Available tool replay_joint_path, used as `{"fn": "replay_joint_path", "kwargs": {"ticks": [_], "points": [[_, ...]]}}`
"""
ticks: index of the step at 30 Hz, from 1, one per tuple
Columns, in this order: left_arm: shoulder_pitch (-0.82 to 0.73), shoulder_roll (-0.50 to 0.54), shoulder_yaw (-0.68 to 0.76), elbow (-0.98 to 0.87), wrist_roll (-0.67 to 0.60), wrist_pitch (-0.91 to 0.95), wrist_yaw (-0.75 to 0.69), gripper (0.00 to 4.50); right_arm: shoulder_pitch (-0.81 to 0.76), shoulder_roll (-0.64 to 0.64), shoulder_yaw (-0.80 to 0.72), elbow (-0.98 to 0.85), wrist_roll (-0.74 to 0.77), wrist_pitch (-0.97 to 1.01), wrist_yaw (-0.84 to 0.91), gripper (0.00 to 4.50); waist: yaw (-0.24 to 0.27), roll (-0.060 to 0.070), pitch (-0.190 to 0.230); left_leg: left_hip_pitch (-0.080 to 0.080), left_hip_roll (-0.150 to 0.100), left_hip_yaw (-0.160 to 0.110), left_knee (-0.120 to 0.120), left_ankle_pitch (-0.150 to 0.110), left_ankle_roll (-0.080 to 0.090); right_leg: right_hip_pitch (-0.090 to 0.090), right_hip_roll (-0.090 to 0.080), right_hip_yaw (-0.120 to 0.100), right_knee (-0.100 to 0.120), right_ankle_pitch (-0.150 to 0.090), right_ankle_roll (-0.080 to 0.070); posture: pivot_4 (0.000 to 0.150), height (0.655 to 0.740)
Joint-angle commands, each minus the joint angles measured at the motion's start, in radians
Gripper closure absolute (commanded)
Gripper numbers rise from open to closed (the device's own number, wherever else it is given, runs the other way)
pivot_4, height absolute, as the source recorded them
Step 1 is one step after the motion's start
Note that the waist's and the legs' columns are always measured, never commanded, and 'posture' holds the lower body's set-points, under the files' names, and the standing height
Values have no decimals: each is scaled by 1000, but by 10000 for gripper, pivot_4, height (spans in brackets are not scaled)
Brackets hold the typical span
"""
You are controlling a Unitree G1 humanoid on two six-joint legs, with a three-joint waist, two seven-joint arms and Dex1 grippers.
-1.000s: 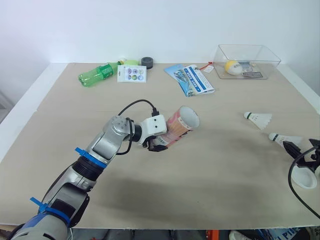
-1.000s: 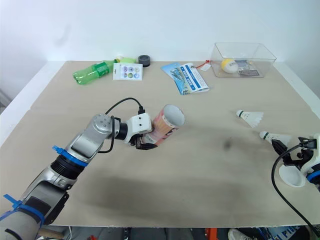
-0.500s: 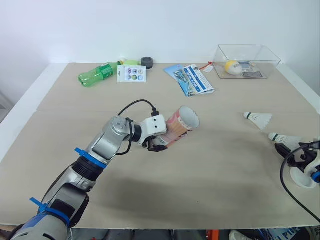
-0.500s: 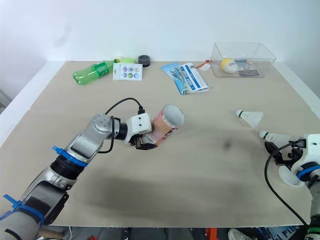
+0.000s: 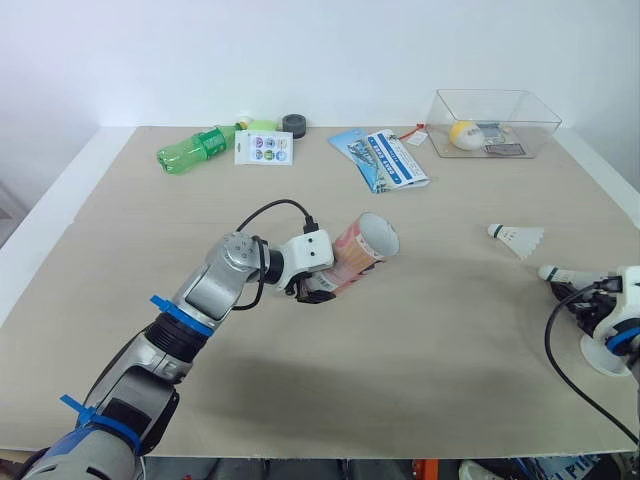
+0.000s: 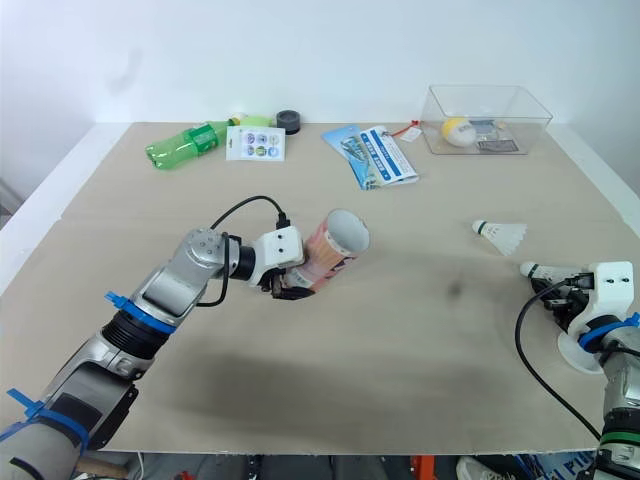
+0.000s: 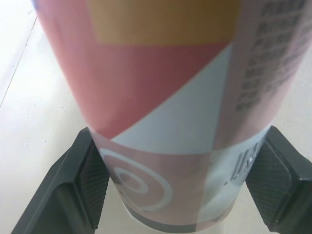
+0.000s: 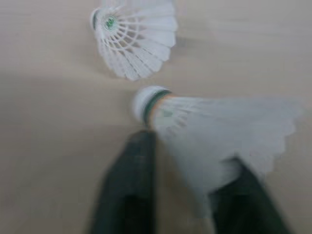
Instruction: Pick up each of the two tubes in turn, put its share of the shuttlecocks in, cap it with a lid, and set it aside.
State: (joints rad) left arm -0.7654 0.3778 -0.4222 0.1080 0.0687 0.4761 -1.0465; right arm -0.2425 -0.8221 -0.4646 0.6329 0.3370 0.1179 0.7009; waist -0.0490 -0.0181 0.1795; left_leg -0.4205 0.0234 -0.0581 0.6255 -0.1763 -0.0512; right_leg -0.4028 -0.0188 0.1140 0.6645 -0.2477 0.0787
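Note:
A pink and white tube (image 5: 362, 250) hangs tilted above the table's middle, its open mouth turned to the right, with my left gripper (image 5: 318, 285) shut on its lower end; both pads (image 7: 92, 180) press its sides. At the right edge a white shuttlecock (image 5: 565, 274) lies on the table. My right gripper (image 8: 187, 161) is closing around that shuttlecock's (image 8: 219, 126) feather skirt. A second shuttlecock (image 5: 518, 237) lies just beyond it. A white lid (image 5: 605, 358) rests on the table by my right wrist.
Along the table's back stand a clear box (image 5: 495, 122) with a yellow ball, a blue booklet (image 5: 385, 158), a card (image 5: 264, 147), a black roll (image 5: 294, 124) and a green bottle (image 5: 195, 148).
My right gripper has moved forward from the lid to the near shuttlecock and is closing on its skirt. The left arm and tube have not moved.

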Motion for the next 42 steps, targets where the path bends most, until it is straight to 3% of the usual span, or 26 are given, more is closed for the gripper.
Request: {"fn": "replay_joint_path", "kwargs": {"ticks": [1, 7, 12, 16, 21, 29, 40, 41, 42], "points": [[-8, -2, -21, 11, 4, -11, -8, 8773, -5, 2, -2, -12, -4, -43, 9, 44805, 0, 0, 0, 0, 0, 0, 0, 0, 0, 0, 0, 0, 0, 0, 0, 1500, 7400], [-20, -1, -20, 37, 7, -30, -13, 8773, 23, 5, 6, -106, -4, -71, 21, 44805, 0, 0, 0, 0, 0, 0, 0, 0, 0, 0, 0, 0, 0, 0, 0, 1500, 7400], [-32, 0, -17, 67, 8, -50, -20, 8773, 76, -20, 14, -385, -6, -51, 15, 44805, 0, 1, 0, 0, 0, 0, 0, 0, 0, 0, 0, 0, 0, 0, 1, 1500, 7400], [-44, -2, -11, 113, 1, -69, -34, 8773, 17, -165, 36, -731, 32, 43, 107, 44805, 0, 9, 0, -1, -2, 0, 2, 0, 0, 0, -2, 1, 0, 1, 2, 1500, 7400], [-69, -12, 3, 173, -7, -88, -39, 8773, -178, -253, 186, -841, 47, 60, 228, 44805, -1, 1, 1, 1, -1, -1, 2, 1, 1, 1, -1, -1, 0, -1, -2, 1500, 7400], [-97, -26, 13, 215, -8, -99, -42, 8773, -501, -171, 547, -760, -78, -145, 530, 44805, 0, -1, 2, -2, -2, 0, 4, 2, 2, 0, -4, -1, -1, 0, -2, 1500, 7400], [-73, -32, 23, 159, -11, -67, -19, 8773, -732, -32, 728, -419, -267, -545, 719, 44805, 0, -1, 3, -3, -2, 0, 1, 2, 2, -2, -3, -2, 0, 1, 2, 1500, 7400], [-72, -33, 24, 155, -11, -64, -17, 8773, -743, -24, 732, -402, -271, -565, 728, 38085, 1, -1, 3, -3, -2, 0, 1, 2, 2, -2, -3, -2, 0, 1, 2, 1500, 7400], [-68, -33, 25, 150, -12, -59, -14, 8773, -753, -19, 735, -395, -267, -575, 742, 34654, 1, -1, 3, -3, -2, 0, 1, 2, 2, -2, -3, -2, 0, 1, 2, 1500, 7400]]}}
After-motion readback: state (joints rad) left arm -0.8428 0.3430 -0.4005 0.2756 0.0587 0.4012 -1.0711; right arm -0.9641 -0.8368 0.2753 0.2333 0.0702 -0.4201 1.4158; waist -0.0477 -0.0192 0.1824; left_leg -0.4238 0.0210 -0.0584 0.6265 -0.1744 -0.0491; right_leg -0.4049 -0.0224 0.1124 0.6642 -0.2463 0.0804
